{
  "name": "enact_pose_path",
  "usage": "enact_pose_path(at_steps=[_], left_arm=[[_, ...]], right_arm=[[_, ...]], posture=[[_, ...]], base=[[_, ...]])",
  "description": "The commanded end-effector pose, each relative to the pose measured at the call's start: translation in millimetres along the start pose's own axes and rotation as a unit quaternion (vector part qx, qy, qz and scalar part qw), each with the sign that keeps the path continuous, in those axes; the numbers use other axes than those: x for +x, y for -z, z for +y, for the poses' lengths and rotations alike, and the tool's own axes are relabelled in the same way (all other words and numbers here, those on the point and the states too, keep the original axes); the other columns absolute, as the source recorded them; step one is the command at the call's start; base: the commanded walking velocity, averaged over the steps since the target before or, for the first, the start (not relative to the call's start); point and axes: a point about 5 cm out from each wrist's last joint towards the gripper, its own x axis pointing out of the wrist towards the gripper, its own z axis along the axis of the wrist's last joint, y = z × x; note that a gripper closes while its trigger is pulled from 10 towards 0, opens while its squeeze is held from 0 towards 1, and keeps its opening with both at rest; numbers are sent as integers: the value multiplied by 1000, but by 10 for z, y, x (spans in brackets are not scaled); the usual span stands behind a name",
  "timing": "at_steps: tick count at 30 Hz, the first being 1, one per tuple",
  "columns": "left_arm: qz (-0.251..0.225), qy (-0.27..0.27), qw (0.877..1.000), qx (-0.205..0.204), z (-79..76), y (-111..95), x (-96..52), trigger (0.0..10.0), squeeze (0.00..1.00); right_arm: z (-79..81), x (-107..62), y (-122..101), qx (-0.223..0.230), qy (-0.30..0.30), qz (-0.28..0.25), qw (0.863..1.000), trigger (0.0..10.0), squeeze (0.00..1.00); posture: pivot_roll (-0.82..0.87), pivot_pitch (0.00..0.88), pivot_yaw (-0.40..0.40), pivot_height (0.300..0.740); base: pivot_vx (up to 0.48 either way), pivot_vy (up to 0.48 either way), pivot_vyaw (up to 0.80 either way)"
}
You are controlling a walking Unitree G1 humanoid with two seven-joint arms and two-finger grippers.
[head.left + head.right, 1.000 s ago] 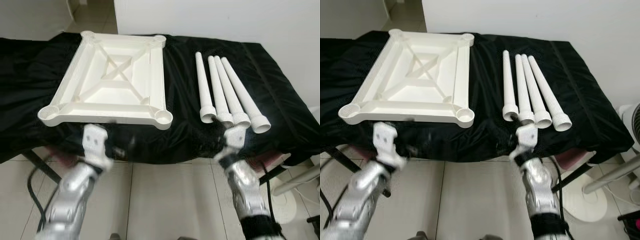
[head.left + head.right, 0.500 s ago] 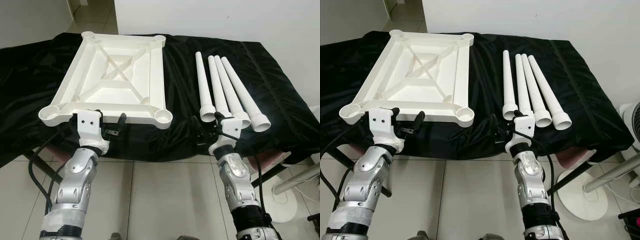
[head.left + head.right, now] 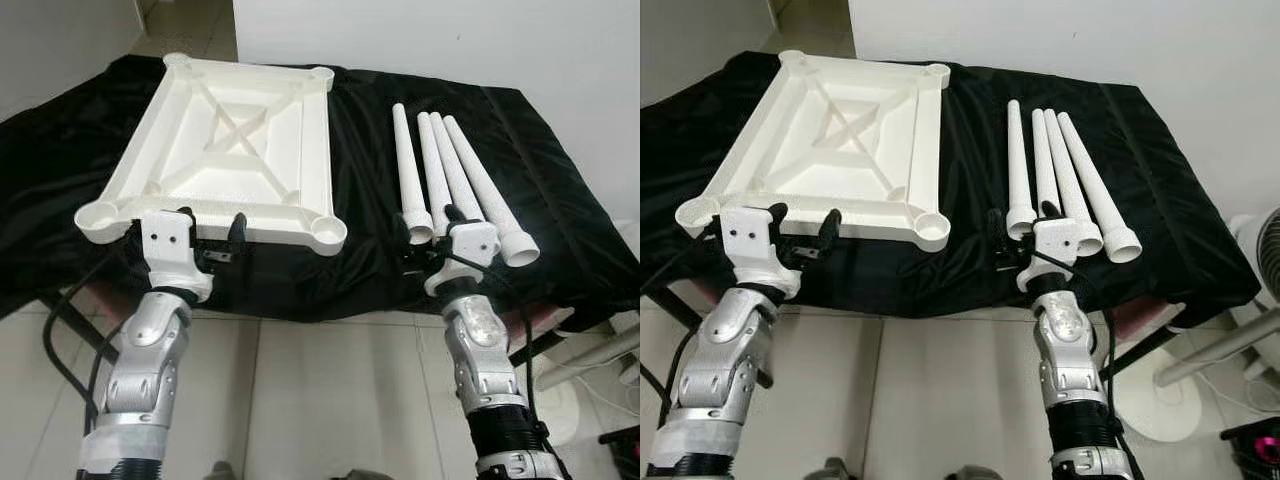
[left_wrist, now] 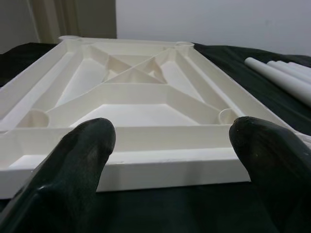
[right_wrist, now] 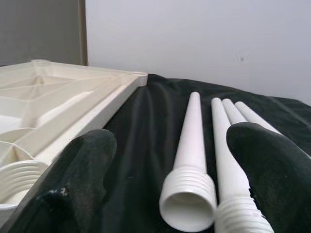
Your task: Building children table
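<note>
A black cloth (image 3: 560, 220) covers a low table, and on it lie the parts of one children's table: one white tabletop (image 3: 225, 150) and four white legs (image 3: 450, 175).

The tabletop lies upside down on the left half of the cloth, ribs up, with a crossed brace in the middle and four round corner sockets; the near right socket (image 3: 327, 230) sits at the cloth's near edge. The four legs lie side by side on the right half, touching or almost touching one another, thin ends far and wide threaded ends near. The leftmost leg (image 5: 190, 160) shows its open threaded mouth in the right wrist view.

The left gripper (image 3: 210, 235) is at the near edge of the tabletop, its two black fingers (image 4: 73, 160) spread wide and holding nothing, the tabletop's near rim just beyond them. The right gripper (image 3: 1020, 235) is at the near ends of the legs, its fingers (image 5: 82, 170) also spread wide and empty, with the leftmost leg's end between them but not touched.

Below the table lies pale tiled floor (image 3: 330, 400).
</note>
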Motion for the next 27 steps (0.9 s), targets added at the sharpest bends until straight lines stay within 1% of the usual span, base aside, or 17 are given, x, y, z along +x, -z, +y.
enact_pose_path(at_steps=[1,6,10,14,24,27], left_arm=[[-4,-40,999,7,32,-24,-16,10000,0],[-8,-51,999,10,78,-44,-3,10000,0],[-10,-53,999,6,84,-55,22,10000,0],[-12,-52,999,4,81,-57,47,10000,0],[-11,-51,999,0,64,-47,55,10000,0],[-9,-52,999,-6,66,-47,71,10000,0]], right_arm=[[-21,13,-25,-3,1,-6,1000,10000,0],[-8,68,-59,-5,-7,-13,1000,10000,0],[-1,99,-59,-3,-5,-12,1000,10000,0],[15,111,-51,-4,-3,-7,1000,10000,0],[4,99,-32,-7,0,-1,1000,10000,0],[2,96,-40,-10,0,-7,1000,10000,0]], posture=[[34,36,-71,740],[39,25,-72,740],[41,17,-71,740],[34,5,-67,740],[25,0,-65,740],[23,0,-64,740]], base=[[0,0,0],[0,0,0],[0,0,0],[0,0,-550],[0,0,-776],[0,0,-371]])
